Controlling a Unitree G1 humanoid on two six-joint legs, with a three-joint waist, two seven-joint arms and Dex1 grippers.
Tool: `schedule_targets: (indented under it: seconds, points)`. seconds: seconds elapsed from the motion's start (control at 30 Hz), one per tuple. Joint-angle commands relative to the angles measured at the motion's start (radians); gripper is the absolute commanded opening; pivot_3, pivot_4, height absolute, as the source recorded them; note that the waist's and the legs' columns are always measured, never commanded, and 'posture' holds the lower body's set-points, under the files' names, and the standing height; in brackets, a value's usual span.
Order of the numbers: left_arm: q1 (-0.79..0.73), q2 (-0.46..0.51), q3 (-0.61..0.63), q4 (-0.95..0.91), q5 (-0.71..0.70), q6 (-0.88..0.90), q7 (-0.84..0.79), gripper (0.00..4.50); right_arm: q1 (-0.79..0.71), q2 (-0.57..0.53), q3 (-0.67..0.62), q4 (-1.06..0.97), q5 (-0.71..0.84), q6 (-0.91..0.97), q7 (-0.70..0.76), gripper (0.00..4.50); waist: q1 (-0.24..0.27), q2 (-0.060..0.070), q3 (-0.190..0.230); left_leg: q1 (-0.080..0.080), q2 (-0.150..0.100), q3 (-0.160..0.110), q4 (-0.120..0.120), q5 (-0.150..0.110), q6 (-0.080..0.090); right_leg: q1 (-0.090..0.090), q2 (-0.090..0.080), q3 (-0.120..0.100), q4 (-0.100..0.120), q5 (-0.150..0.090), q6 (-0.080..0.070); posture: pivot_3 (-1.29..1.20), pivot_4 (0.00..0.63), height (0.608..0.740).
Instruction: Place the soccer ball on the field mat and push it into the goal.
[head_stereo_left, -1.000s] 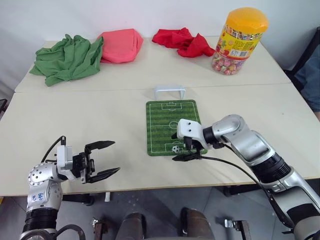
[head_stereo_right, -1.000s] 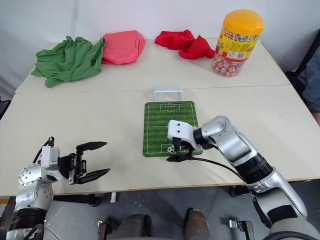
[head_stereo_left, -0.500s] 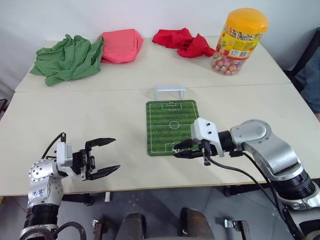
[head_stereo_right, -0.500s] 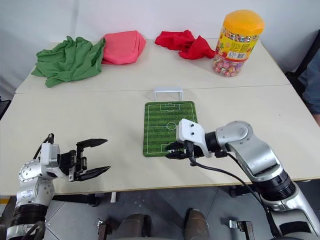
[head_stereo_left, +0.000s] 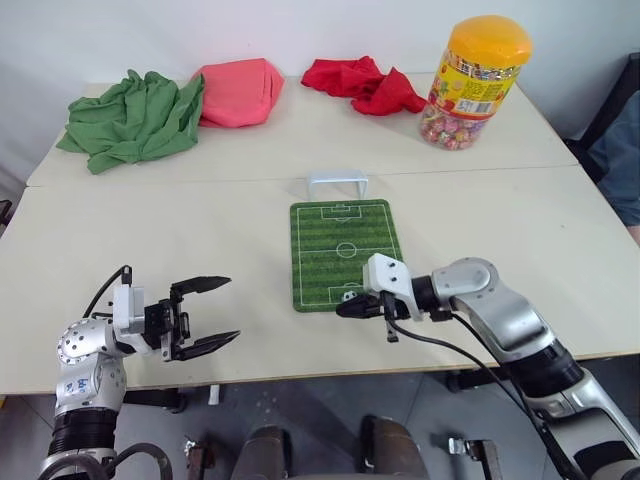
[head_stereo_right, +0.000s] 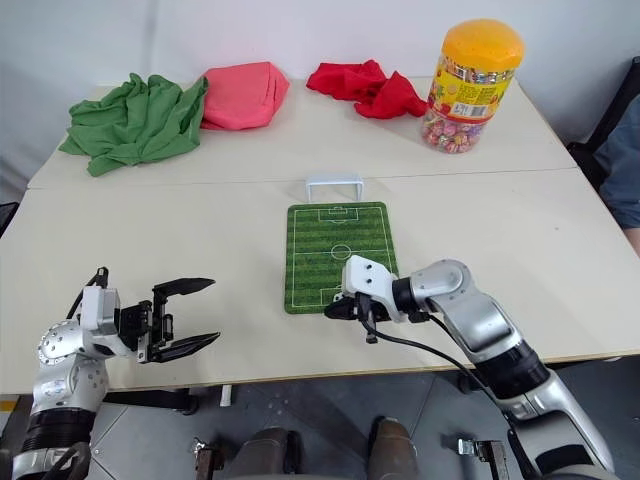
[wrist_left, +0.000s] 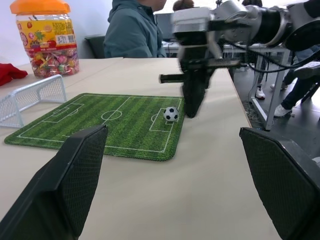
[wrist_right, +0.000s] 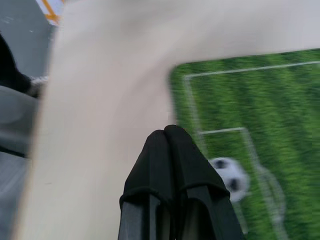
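Note:
The soccer ball (wrist_left: 171, 114) lies free on the field mat (head_stereo_left: 344, 248), in the penalty box at the mat's near end. My right gripper (head_stereo_left: 343, 309) is shut and empty. Its fingertips (wrist_right: 167, 136) sit low at the mat's near edge, just beside the ball (wrist_right: 229, 177), and I cannot tell whether they touch it. The white goal (head_stereo_left: 338, 184) stands at the mat's far end. My left gripper (head_stereo_left: 232, 311) hangs open and empty over the table's front left, well apart from the mat.
A green cloth (head_stereo_left: 130, 115), a pink cloth (head_stereo_left: 238, 92) and a red cloth (head_stereo_left: 362, 82) lie along the far side of the table. A candy jar (head_stereo_left: 475, 80) stands at the far right. A person (wrist_left: 135, 30) sits beyond the table's right side.
The right gripper has shut, drawn off the ball and moved to the mat's near edge. The ball stays on the mat. The left arm has not moved.

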Motion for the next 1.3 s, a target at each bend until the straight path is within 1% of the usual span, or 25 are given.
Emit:
schedule_targets:
  seconds: [0.03,0.1,0.17,0.27,0.33,0.4,0.47,0.63,0.77,0.87,0.97,1.07,1.13,1.23,1.3]
  points:
    - [0.020,0.010,0.028,-0.034,-0.016,-0.001,0.011,4.50,-0.068,0.022,-0.006,0.114,-0.062,-0.077,-0.037,0.04,-0.001,0.000,0.000,0.000,0.000,0.000,0.000,0.000,0.000,0.000,0.000,0.000,0.000,0.000,0.000,0.00,0.150,0.740]
    - [0.019,0.011,0.030,-0.033,-0.013,-0.003,0.015,4.50,-0.134,0.044,-0.034,0.218,-0.109,-0.135,-0.114,0.04,-0.003,0.000,0.000,0.000,0.000,0.000,0.000,0.000,0.000,0.000,0.000,0.000,0.001,0.000,0.000,0.00,0.150,0.740]
    - [0.015,0.011,0.034,-0.027,-0.012,-0.007,0.020,4.50,-0.186,0.076,-0.088,0.273,-0.117,-0.205,-0.195,0.04,-0.006,0.000,0.000,0.000,0.000,0.000,0.001,0.000,0.000,0.000,0.000,0.000,0.001,0.000,0.000,0.00,0.150,0.740]
    - [0.010,0.010,0.035,-0.022,-0.011,-0.007,0.024,4.50,-0.216,0.147,-0.187,0.209,-0.041,-0.226,-0.262,0.04,-0.014,0.000,0.000,0.000,0.000,0.000,0.000,0.000,0.000,-0.001,0.000,0.000,0.001,0.000,0.000,0.00,0.150,0.740]
    - [0.006,0.007,0.032,-0.019,-0.009,-0.007,0.026,4.50,-0.196,0.147,-0.204,0.128,-0.002,-0.193,-0.230,0.04,-0.020,0.000,0.000,0.000,0.000,0.000,-0.001,0.000,0.000,-0.001,0.000,-0.001,0.001,0.000,0.000,0.00,0.150,0.740]
    - [-0.001,0.000,0.024,-0.014,-0.005,-0.008,0.029,4.50,-0.154,0.107,-0.212,0.019,0.043,-0.136,-0.177,0.04,-0.018,0.000,0.000,0.000,0.000,0.000,-0.002,0.000,-0.001,-0.001,0.000,-0.001,0.001,0.000,0.000,0.00,0.150,0.740]
    - [-0.011,-0.005,0.017,-0.007,0.000,-0.006,0.034,4.50,-0.122,0.064,-0.219,-0.027,0.051,-0.112,-0.153,0.04,-0.017,0.000,0.000,0.000,0.000,0.000,-0.001,-0.001,0.000,-0.001,0.000,-0.001,0.001,0.000,0.000,0.00,0.150,0.740]
    - [-0.028,0.003,-0.008,0.015,0.027,0.025,0.056,4.50,-0.063,-0.072,-0.234,-0.022,0.037,-0.097,-0.092,0.04,-0.019,0.000,0.000,0.000,0.000,0.001,0.000,-0.001,0.001,-0.001,0.000,0.000,0.001,0.000,0.000,0.00,0.150,0.740]
    - [-0.036,0.021,-0.024,0.024,0.059,0.087,0.110,4.50,-0.017,-0.167,-0.267,0.006,0.032,-0.072,-0.079,0.04,-0.019,0.000,0.000,0.001,0.000,0.002,0.000,-0.001,0.000,-0.001,0.000,0.000,0.001,0.000,0.000,0.00,0.150,0.740]
    - [-0.051,0.022,-0.021,0.042,0.096,0.106,0.188,4.50,0.043,-0.231,-0.319,0.006,0.089,-0.039,-0.019,0.61,-0.017,-0.001,0.000,0.001,0.000,0.002,-0.001,-0.001,0.000,-0.001,0.000,0.000,0.001,0.000,0.000,0.00,0.150,0.740]
    - [-0.071,0.016,-0.010,0.065,0.102,0.071,0.194,4.50,0.102,-0.264,-0.372,0.042,0.154,-0.063,0.070,1.66,-0.017,-0.001,0.001,0.001,0.000,0.003,-0.001,-0.001,0.001,-0.001,0.000,0.000,0.001,0.000,0.000,0.00,0.150,0.740]
    - [-0.088,0.038,-0.008,0.114,0.107,0.061,0.166,4.50,0.180,-0.278,-0.443,0.166,0.198,-0.208,0.186,2.73,-0.017,-0.001,0.001,0.001,0.000,0.003,0.000,-0.001,0.001,0.000,0.000,0.000,0.000,0.000,0.000,0.00,0.150,0.740]
    - [-0.092,0.060,0.006,0.145,0.099,0.057,0.138,4.50,0.186,-0.280,-0.474,0.270,0.197,-0.298,0.225,3.45,-0.017,-0.002,0.001,0.001,0.000,0.004,0.000,-0.001,0.001,0.000,0.000,0.000,-0.001,0.000,0.000,0.00,0.150,0.740]
    - [-0.095,0.083,0.020,0.170,0.084,0.060,0.112,4.50,0.165,-0.258,-0.517,0.376,0.254,-0.349,0.307,4.47,-0.021,-0.002,0.001,0.002,0.000,0.004,0.000,-0.001,0.001,0.000,0.000,0.000,-0.001,0.000,0.000,0.00,0.150,0.740]
    - [-0.104,0.101,0.030,0.216,0.100,0.054,0.109,4.50,0.158,-0.276,-0.504,0.446,0.209,-0.425,0.326,4.47,-0.021,-0.002,0.001,0.003,0.001,0.005,0.000,-0.001,0.001,0.000,0.000,0.001,0.000,0.000,0.000,0.00,0.150,0.740]
